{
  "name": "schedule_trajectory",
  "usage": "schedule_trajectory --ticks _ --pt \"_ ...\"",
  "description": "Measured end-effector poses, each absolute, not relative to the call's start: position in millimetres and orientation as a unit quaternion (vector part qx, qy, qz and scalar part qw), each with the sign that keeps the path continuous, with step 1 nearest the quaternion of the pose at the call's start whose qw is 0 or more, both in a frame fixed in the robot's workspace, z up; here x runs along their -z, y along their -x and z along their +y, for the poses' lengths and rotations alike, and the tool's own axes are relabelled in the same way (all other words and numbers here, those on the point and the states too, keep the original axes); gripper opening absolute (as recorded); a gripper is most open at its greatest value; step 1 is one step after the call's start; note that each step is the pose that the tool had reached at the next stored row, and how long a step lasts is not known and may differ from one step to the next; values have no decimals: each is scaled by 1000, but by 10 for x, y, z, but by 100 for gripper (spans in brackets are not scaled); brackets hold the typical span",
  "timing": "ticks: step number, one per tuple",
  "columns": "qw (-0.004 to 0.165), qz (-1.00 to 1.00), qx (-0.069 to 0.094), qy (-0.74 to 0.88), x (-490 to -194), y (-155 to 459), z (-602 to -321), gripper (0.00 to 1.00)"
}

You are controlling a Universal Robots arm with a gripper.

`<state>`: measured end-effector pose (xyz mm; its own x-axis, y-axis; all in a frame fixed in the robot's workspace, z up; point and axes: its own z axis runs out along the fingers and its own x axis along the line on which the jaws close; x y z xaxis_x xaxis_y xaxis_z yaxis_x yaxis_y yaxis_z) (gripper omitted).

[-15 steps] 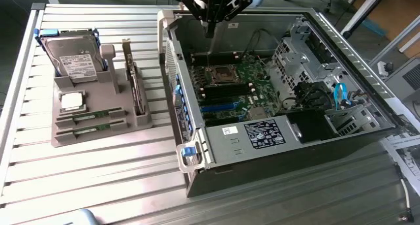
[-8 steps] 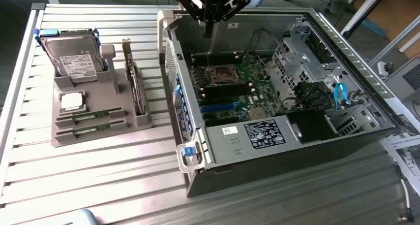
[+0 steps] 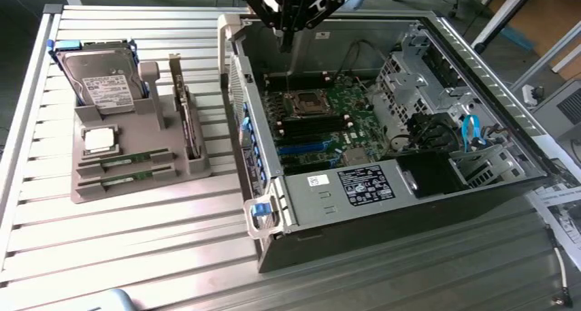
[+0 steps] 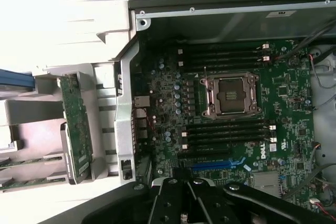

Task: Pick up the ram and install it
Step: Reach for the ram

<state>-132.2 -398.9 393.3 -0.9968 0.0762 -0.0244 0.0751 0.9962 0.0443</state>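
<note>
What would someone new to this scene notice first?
The open computer case dominates the exterior view's right, its green motherboard laid bare. The black gripper hangs shut over that board. On the exterior view's left, a grey holder on the slatted table carries a hard drive, with two ram sticks lying in its near slots.

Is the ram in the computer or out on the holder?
Out: both ram sticks lie in the gray holder beside the computer; motherboard slots look empty.

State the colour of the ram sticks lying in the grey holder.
Green; the ram sticks show best in the exterior view.
</note>
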Motion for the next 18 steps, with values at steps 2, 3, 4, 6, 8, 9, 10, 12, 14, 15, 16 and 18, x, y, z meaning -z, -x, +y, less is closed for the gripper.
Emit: schedule_trajectory --ticks 2,3,4,6,8,9,10,12,14,15,16,18 --pt "13 999 -22 -38 -3933 1339 -3989 11" --pt "13 999 -22 -38 -3933 1341 -3989 11" --pt "13 999 -22 -38 -3933 1342 -3989 11" --pt "13 999 -22 -38 -3933 1348 -3989 11" --pt "13 999 -22 -38 -3933 1353 -3989 11" --pt "13 999 -22 -38 -3933 1356 -3989 11" --pt "13 999 -22 -38 -3933 1359 -3989 11" --pt "13 999 -22 -38 -3933 1365 -3989 11" --pt "13 999 -22 -38 -3933 1369 -3989 11" --pt "13 999 -22 -38 -3933 1372 -3989 11" --pt "13 999 -22 -38 -3933 1374 -3989 11" --pt "13 999 -22 -38 -3933 1379 -3989 11"
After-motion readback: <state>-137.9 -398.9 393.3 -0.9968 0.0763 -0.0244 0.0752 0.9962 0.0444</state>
